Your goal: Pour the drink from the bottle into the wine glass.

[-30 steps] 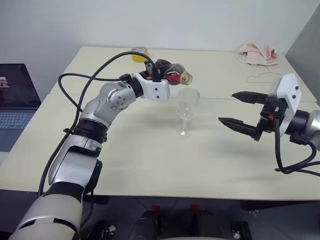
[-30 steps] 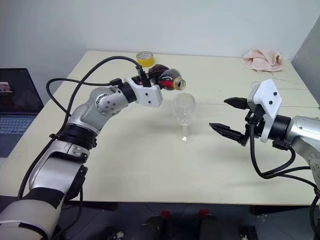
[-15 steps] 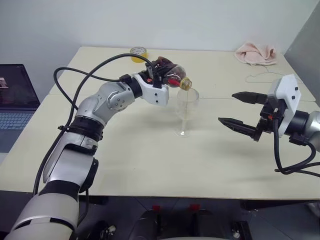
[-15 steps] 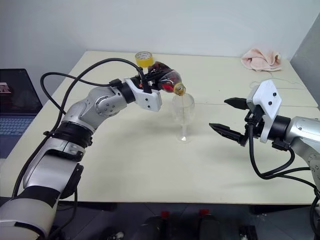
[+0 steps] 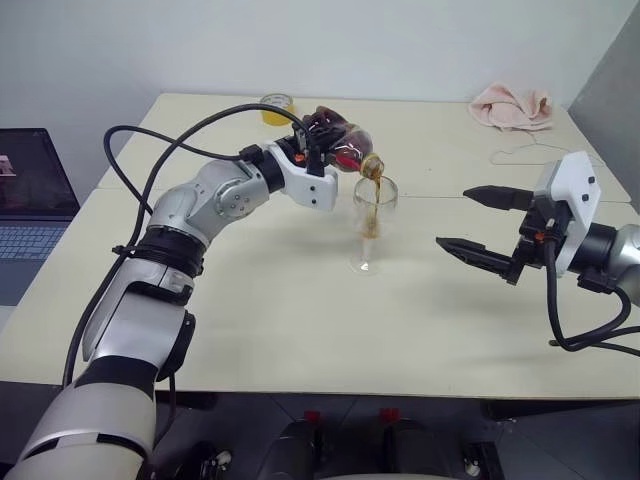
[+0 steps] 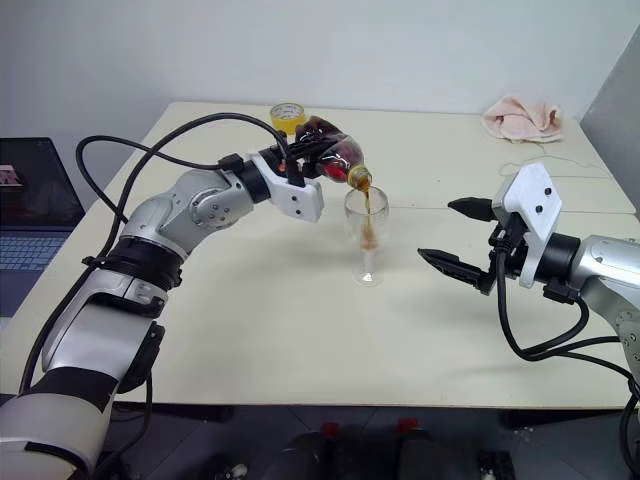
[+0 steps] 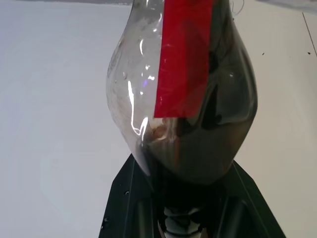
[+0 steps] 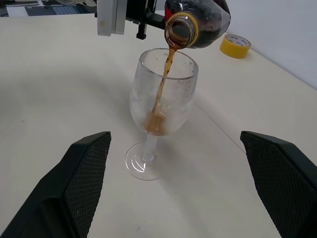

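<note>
Right gripper [image 5: 478,222] spread wide, empty, idle beside the wine glass [image 5: 372,222] mid-bench. Left gripper [image 5: 318,135] clamps the bottle [image 5: 343,144], long axis tipped, mouth directly over the rim; drink [image 8: 159,101] streaming into the bowl. Left arm nearer.

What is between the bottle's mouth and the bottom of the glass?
A thin brown stream of the drink falls from the bottle into the wine glass, plain in the right wrist view.
</note>
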Robot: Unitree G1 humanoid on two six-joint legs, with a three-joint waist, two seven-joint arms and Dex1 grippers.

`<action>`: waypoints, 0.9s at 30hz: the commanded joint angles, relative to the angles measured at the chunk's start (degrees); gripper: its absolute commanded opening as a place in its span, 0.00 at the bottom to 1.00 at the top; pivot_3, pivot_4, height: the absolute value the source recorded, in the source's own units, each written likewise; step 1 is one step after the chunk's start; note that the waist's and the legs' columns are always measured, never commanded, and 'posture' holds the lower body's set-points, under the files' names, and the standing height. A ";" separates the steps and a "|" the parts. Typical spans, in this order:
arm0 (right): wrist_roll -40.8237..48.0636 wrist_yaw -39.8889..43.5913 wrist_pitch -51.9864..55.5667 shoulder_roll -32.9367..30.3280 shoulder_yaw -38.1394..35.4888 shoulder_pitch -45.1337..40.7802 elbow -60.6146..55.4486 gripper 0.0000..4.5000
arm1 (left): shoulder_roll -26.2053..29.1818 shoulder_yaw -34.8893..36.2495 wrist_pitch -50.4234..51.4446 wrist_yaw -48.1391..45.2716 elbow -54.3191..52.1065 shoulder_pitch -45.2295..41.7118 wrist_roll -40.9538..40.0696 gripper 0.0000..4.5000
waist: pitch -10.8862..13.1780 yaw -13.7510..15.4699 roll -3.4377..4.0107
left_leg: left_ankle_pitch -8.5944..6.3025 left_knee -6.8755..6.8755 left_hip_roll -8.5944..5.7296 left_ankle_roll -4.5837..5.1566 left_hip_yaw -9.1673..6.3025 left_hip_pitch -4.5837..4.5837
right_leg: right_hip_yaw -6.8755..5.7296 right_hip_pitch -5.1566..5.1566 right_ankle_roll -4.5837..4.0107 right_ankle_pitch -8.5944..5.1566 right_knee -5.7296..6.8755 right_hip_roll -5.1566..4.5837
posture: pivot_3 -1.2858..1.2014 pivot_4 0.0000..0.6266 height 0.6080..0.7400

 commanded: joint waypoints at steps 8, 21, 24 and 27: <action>0.00 -0.40 -0.97 -0.13 -1.24 -0.63 -0.90 1.00 | 1.40 0.26 -1.52 3.01 0.02 -3.59 0.65 0.15 | 0.00 0.00 0.00 | 0.00 0.00 0.00 0.00 0.00 0.00 | 0.00 0.00 0.00 0.00 0.01 0.00 | 0.52 0.24 1.00; 0.40 -0.53 -1.33 0.35 -1.68 -1.20 -0.87 1.00 | 1.76 0.09 -2.02 4.42 1.24 -4.31 1.91 0.15 | 0.00 -0.02 0.00 | 0.00 0.00 0.00 0.00 0.00 0.00 | 0.00 -0.01 0.00 0.00 0.03 0.00 | 0.52 0.24 1.00; 0.69 -0.54 -1.23 0.55 -1.73 -1.38 -0.93 1.00 | 1.83 0.02 -2.08 4.85 1.36 -4.38 2.04 0.15 | 0.00 -0.02 0.00 | 0.00 0.01 0.00 0.00 -0.01 0.00 | -0.01 -0.01 0.00 0.00 0.03 0.00 | 0.52 0.24 1.00; 0.98 -0.49 -1.19 0.75 -1.90 -1.60 -0.97 1.00 | 1.92 -0.14 -2.13 5.09 1.50 -4.44 2.17 0.15 | 0.00 -0.02 0.00 | 0.00 0.01 0.00 0.00 -0.01 0.00 | -0.01 -0.01 0.00 0.00 0.03 0.00 | 0.52 0.24 1.00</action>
